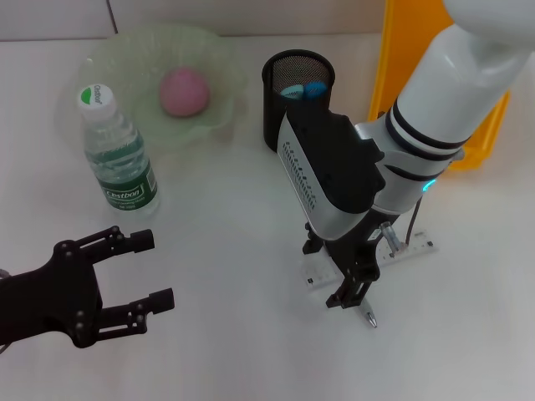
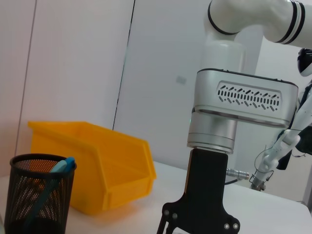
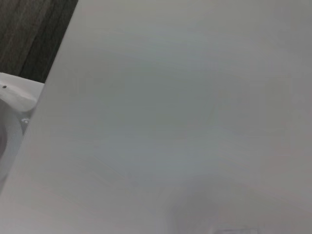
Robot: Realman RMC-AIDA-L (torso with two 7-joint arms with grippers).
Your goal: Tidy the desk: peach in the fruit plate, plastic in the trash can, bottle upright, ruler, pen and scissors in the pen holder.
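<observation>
A: Nearest the robot, what's on the white desk?

B: Low on the left, the black left gripper, fingers spread wide, nothing btwn them, hovering over bare desk, well apart from everything.

A: And the right side?

B: The black right gripper points down, its tips at a pen w/ a silver tip lying on the desk, right over the clear plastic ruler, which lies flat & angled under it. The fingers are open, not closed on the pen. The white-and-grey arm hides most of it.

A: Further back?

B: The clear water bottle w/ green label & white cap stands upright on the left, just beside the pale green translucent fruit plate. The pink peach sits in the plate.

A: Pen holder?

B: The black mesh pen holder is behind the right arm, blue-handled things inside; the left wrist view shows a blue handle sticking up. The yellow plastic bin is at the far right, near the holder.
</observation>
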